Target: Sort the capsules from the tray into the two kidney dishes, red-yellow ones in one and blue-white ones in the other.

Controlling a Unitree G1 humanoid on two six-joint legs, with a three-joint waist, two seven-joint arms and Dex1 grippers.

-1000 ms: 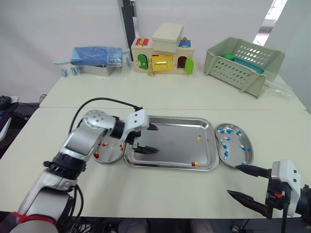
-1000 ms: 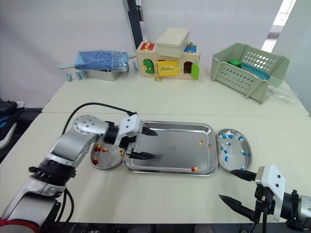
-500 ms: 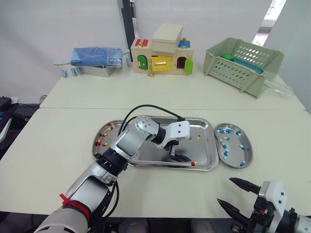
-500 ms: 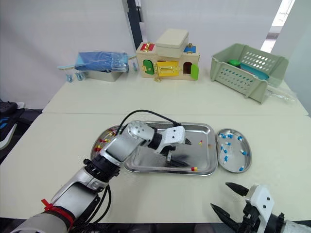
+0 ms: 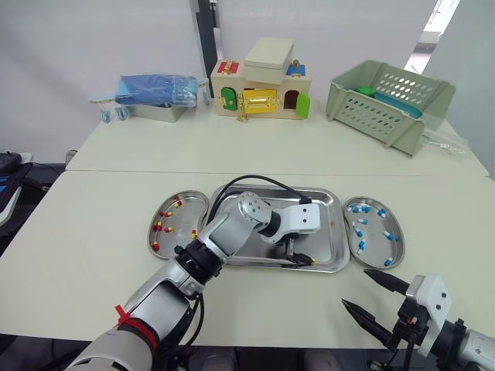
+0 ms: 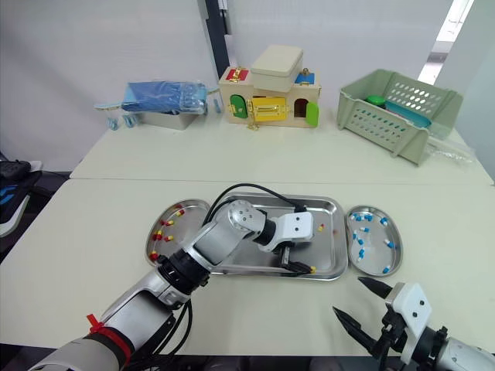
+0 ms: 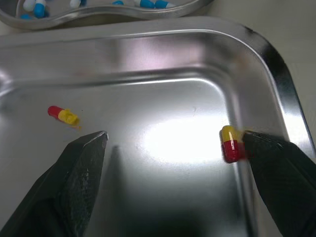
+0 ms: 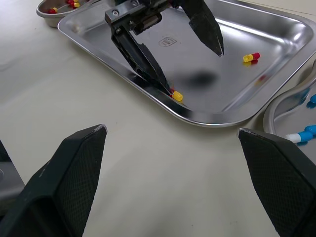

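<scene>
Left gripper (image 7: 173, 138) spread open, down in tray (image 7: 281, 89), near-right corner. One fingertip touches a red-yellow capsule (image 7: 229, 143); second capsule (image 7: 63, 114) sits near the other finger. Right gripper (image 5: 356, 287) open above the surface, apart from tray.

Edge cuts off kidney dish (image 7: 89, 19) holding blue-white capsules (image 7: 35, 7).

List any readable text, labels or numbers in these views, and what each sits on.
No text can be read outright.
Stamped mark on the floor of the tray: too small and blurred to read.
Wooden toy house, green basket: no lettering I can make out.
</scene>
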